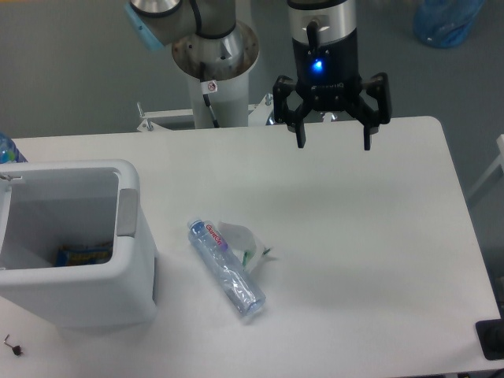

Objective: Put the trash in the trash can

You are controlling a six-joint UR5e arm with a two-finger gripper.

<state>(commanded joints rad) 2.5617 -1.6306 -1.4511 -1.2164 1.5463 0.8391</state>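
Observation:
A crushed clear plastic bottle [225,268] with a red-lettered white label lies diagonally on the white table, near the middle front. A crumpled white wrapper [242,240] with green bits rests against its right side. The white trash can [118,260] stands at the left edge, a grey tab on its right wall, with a yellow-and-blue packet [83,255] inside. My gripper [333,145] hangs high over the table's back edge, well behind and to the right of the trash. Its black fingers are spread wide apart with nothing between them.
The arm's base column [216,63] rises behind the table at the back centre. A blue bag [445,20] lies on the floor at the top right. A small black item [12,346] sits at the front left corner, and a black object [492,339] at the right edge.

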